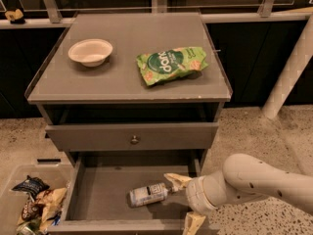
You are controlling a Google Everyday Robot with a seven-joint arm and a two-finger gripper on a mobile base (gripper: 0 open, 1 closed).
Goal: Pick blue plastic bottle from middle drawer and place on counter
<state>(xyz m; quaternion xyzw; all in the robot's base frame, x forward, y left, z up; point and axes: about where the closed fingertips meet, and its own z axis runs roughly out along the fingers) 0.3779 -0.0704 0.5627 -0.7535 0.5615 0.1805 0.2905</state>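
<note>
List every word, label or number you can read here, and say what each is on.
"don": large white letters on the green snack bag on the counter; any further letters are unclear.
Label of the blue plastic bottle: dark print, too small to read.
Packets at lower left: print unreadable.
Gripper, open beside the bottle's cap in the middle drawer: no text.

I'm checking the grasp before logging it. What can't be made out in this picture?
Camera view: whether the hand, open over the middle drawer's right front, touches the blue plastic bottle's cap; its upper finger overlaps it.
Camera view: the hand's lower finger, cut off by the bottom edge.
Camera view: the bottle's label print, too small.
</note>
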